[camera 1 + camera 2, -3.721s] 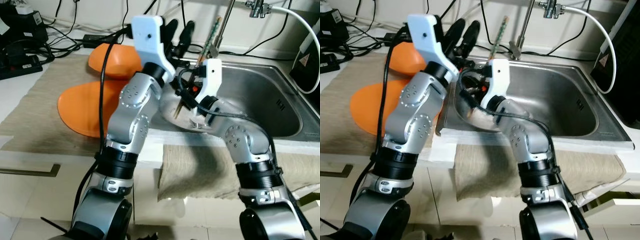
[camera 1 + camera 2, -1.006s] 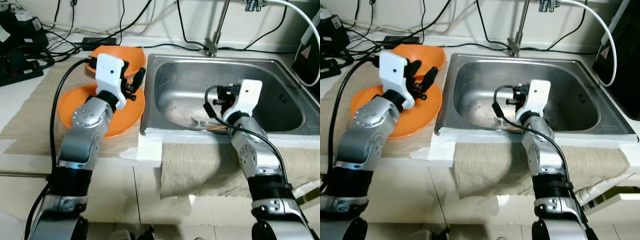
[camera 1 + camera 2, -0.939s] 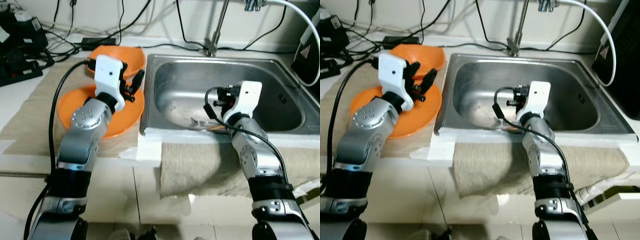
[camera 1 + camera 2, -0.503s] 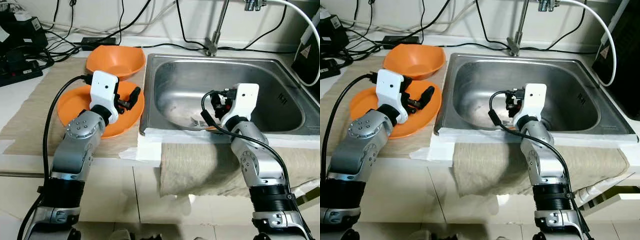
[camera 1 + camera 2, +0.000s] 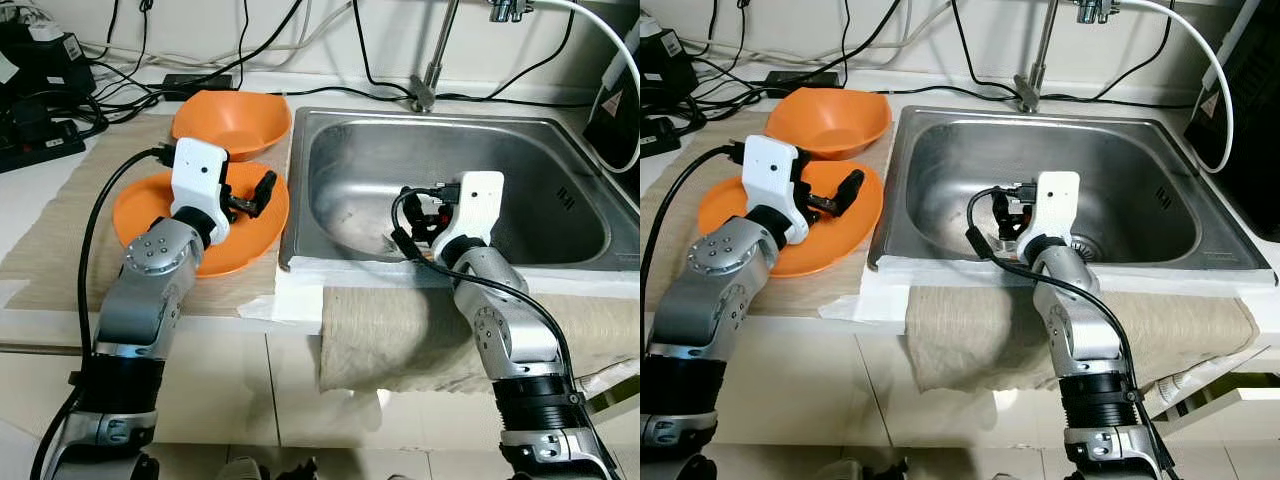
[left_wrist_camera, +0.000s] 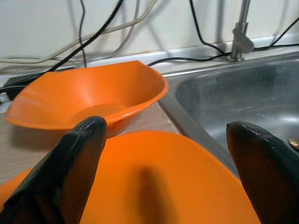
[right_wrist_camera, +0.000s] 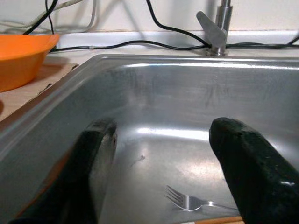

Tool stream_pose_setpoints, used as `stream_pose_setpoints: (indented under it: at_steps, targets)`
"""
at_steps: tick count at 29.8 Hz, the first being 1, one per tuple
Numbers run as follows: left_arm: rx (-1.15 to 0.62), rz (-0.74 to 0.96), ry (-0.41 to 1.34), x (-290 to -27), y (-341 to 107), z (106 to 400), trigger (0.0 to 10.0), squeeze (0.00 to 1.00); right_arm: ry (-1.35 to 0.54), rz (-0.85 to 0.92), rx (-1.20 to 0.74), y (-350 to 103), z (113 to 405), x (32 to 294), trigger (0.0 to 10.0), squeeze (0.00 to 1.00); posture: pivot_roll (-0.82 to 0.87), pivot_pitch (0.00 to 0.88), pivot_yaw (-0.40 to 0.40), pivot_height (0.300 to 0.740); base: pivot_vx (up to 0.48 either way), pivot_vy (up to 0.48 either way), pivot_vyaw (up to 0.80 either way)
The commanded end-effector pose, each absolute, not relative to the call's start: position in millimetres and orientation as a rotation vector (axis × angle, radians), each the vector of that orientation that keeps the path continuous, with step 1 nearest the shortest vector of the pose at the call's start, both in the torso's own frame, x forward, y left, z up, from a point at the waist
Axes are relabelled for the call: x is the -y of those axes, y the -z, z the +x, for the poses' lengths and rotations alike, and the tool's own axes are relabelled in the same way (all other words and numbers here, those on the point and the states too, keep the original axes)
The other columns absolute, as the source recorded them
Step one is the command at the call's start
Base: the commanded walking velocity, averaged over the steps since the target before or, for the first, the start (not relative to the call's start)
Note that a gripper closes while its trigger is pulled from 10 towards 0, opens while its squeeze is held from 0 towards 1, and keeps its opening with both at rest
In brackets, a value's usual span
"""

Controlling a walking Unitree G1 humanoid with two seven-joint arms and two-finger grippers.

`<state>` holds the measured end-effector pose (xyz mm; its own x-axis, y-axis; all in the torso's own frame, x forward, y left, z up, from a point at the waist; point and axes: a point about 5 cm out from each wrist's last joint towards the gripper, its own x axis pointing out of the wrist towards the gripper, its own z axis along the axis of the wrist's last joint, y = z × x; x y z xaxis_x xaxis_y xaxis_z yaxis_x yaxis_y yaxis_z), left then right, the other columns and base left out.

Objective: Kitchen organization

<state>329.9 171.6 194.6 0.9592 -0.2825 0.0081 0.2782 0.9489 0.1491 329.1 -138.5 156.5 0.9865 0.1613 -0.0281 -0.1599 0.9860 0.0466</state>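
Nearest us, a beige cloth [image 5: 400, 335] hangs over the front edge of the tabletop [image 5: 30, 190], below the steel sink [image 5: 560, 215]. Our right gripper [image 7: 159, 154] hangs just inside the sink's front wall, its fingers [image 7: 252, 163] spread wide and empty. A silver fork [image 7: 189, 201] lies on the sink floor near that front wall, tines toward the basin's left side, beside a thin orange strip we cannot identify. Our right arm rises over the cloth and bends forward into the basin.

On the woven mat [image 5: 60, 225] left of the sink, our left gripper [image 6: 163, 163] hovers low over an orange plate [image 5: 250, 225] near the tabletop's front edge, fingers [image 6: 74, 158] wide apart and holding nothing. Our left arm reaches up from the front, elbow bent.

Behind the plate sits an orange bowl [image 5: 232, 122], upright, close to the sink's back left corner. Farther back stand the faucet [image 5: 428, 85] at the sink's rear rim, black cables [image 5: 130, 80] along the wall, and a power strip [image 5: 35, 135] at the tabletop's far left.
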Motion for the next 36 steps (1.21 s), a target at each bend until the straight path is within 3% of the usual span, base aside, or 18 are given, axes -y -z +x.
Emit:
stream_pose_setpoints:
  at_steps: [1, 11, 20, 21, 36]
  targets:
    - [0.036, 0.149, 0.248, -181.5, -202.0, 332.4, 10.0, 0.00, -0.164, -0.001, -0.004, -166.2, 333.4, 139.8, 10.0, 0.00, 0.06, 0.000, -0.043, 0.732, 0.000, 0.000, 0.00]
    - [-0.038, 0.178, 0.140, -222.9, -196.4, 340.8, 10.0, 0.00, -0.229, 0.002, 0.030, -170.3, 332.9, 131.8, 10.0, 0.00, 0.07, 0.000, -0.045, 0.732, 0.000, 0.000, 0.00]
    - [0.002, 0.198, 0.131, -226.9, -201.9, 339.4, 10.0, 0.00, -0.242, 0.016, 0.017, -166.2, 331.2, 128.4, 10.0, 0.00, 0.07, 0.000, -0.050, 0.732, 0.000, 0.000, 0.00]
    - [0.022, 0.186, 0.122, -227.3, -204.5, 339.2, 0.0, 0.00, -0.242, 0.019, 0.013, -165.4, 331.5, 128.1, 10.0, 0.00, 0.07, 0.000, -0.052, 0.732, 0.000, 0.000, 0.00]
    - [0.041, 0.165, 0.170, -208.4, -196.2, 340.7, 0.0, 0.00, -0.254, -0.001, 0.010, -167.2, 335.4, 127.0, 10.0, 0.00, 0.06, 0.000, -0.070, 0.732, 0.000, 0.000, 0.00]
